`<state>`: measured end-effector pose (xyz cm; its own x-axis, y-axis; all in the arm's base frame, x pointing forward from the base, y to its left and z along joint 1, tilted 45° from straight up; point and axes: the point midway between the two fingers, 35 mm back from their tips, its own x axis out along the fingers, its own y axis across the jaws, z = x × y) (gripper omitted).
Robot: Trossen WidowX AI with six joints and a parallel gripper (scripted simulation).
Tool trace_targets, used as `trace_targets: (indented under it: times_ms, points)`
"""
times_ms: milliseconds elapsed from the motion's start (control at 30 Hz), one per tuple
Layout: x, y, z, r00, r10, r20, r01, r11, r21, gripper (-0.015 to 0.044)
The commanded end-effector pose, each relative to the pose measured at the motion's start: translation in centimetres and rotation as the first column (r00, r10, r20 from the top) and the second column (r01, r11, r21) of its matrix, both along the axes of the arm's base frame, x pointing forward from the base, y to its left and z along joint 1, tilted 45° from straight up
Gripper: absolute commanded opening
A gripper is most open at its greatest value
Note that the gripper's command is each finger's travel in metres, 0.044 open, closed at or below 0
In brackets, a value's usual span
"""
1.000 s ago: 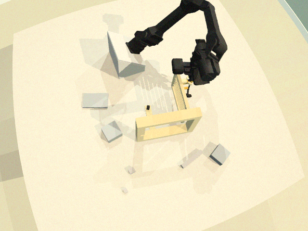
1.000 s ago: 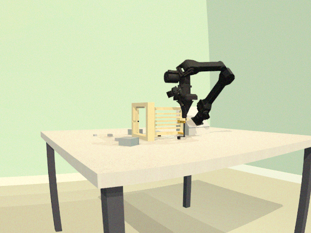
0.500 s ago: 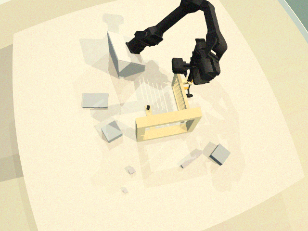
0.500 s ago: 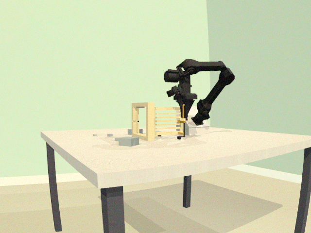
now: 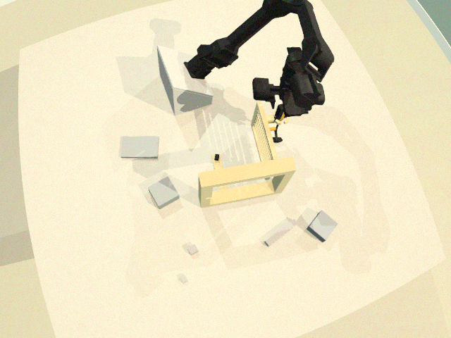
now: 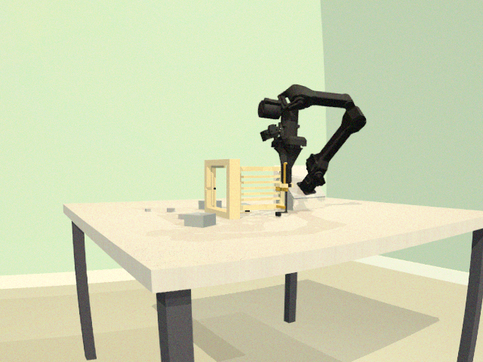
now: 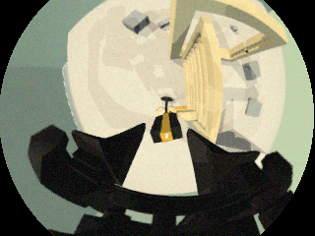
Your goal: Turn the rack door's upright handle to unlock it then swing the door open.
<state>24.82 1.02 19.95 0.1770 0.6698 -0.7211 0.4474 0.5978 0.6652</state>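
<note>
The rack's wooden frame (image 5: 247,172) (image 6: 234,191) (image 7: 179,31) stands upright on the table. Its slatted door (image 5: 266,132) (image 6: 257,169) (image 7: 217,84) stands swung out at roughly a right angle to the frame. The upright black and orange handle (image 5: 282,115) (image 6: 284,171) (image 7: 166,120) is at the door's free end. Its black foot piece (image 5: 277,139) (image 6: 278,213) (image 7: 167,99) points along the door, toward the frame. My gripper (image 7: 165,129) points down over the handle, open, with one finger on each side and visible gaps between. Whether a finger touches the handle in depth is unclear.
A wooden post (image 5: 218,163) with a black piece stands beside the frame's other end. A large grey angled block (image 5: 166,79) stands near the arm's base. Grey blocks (image 5: 139,146) (image 5: 163,192) (image 5: 322,225) and a thin bar (image 5: 278,232) lie around the frame.
</note>
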Motion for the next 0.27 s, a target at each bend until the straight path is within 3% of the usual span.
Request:
trace_targets:
  times_ms: [0,233]
  points:
    - [-0.14,-0.5,0.61,1.0,-0.025,0.006,0.025,1.0,-0.01,0.0292]
    - [-0.41,-1.29,1.48,0.998,-0.061,0.017,0.062,0.998,-0.021,0.0292]
